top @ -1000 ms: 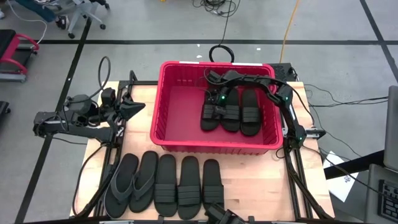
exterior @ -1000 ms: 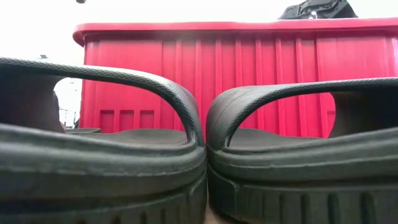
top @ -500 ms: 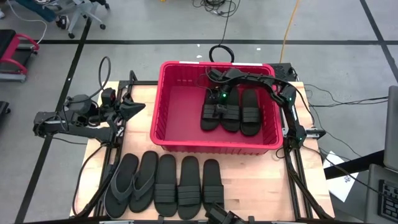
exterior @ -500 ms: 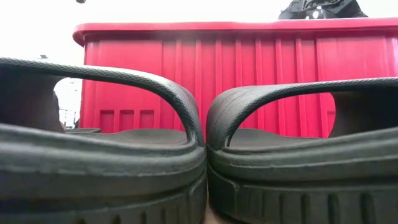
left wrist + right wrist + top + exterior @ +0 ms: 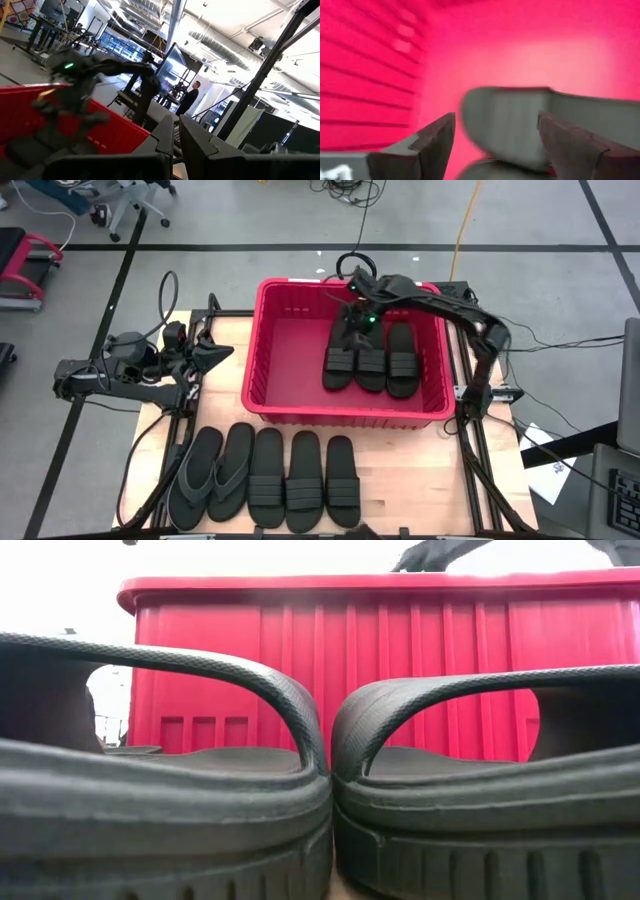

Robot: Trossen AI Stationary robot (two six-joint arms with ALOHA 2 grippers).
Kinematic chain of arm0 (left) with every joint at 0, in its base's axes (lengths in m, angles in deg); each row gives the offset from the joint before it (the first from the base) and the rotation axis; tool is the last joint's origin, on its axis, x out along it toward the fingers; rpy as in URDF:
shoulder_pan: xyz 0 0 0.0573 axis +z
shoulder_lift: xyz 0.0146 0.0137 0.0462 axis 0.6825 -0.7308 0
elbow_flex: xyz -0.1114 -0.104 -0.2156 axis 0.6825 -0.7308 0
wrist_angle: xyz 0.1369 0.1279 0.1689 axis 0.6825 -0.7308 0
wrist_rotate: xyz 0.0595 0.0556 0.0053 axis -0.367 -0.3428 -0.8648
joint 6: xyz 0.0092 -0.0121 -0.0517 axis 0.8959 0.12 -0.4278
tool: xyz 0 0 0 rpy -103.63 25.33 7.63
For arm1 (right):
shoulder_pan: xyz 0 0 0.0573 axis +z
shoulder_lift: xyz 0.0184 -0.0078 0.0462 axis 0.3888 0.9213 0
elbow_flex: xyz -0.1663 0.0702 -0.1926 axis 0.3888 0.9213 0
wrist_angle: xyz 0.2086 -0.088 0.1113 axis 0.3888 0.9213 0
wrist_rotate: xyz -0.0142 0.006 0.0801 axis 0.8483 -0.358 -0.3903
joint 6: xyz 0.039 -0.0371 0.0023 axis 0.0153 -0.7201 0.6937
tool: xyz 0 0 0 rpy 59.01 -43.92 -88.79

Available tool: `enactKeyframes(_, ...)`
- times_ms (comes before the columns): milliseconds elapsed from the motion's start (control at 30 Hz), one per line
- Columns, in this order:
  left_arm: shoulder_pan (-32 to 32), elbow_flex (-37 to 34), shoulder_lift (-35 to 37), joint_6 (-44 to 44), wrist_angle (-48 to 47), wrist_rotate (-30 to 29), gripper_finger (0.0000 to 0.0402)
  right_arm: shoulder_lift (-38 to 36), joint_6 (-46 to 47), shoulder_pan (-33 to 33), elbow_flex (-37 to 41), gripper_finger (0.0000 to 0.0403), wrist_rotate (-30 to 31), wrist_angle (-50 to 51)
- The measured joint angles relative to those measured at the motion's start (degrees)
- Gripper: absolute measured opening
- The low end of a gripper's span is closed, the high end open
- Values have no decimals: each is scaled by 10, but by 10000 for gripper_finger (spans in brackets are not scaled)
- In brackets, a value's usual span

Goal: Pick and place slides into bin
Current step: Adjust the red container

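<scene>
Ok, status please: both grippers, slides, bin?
Right gripper jaws open over bin, empty. Left gripper parked left of bin. Three slides inside, three slides and two flip-flops on table. Nothing in the way.

The wooden tabletop point(image 5: 400, 470) is occupied by a red bin point(image 5: 290, 405) at the back and five black slides point(image 5: 268, 478) and flip-flops lined up in front.

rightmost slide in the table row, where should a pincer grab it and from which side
Grip the wide band strap of the rightmost slide, coming straight down from above. It lies flat, sole down, and the strap arches clear of the footbed. A neighbouring slide lies close on one side, so pinching the sole edges looks harder.
</scene>
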Motion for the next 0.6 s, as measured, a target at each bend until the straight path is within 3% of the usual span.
enactKeyframes(133, 0, 0, 0, 1, -1, 3, 26, -96, -1, 30, 0, 195, 14, 65)
enactKeyframes(333, 0, 0, 0, 2, -21, 33, 26, -223, 13, 107, 27, 22, 37, 135)
enactKeyframes(600, 0, 0, 0, 2, -53, 35, 26, -362, 137, 225, 160, 2, 22, 165)
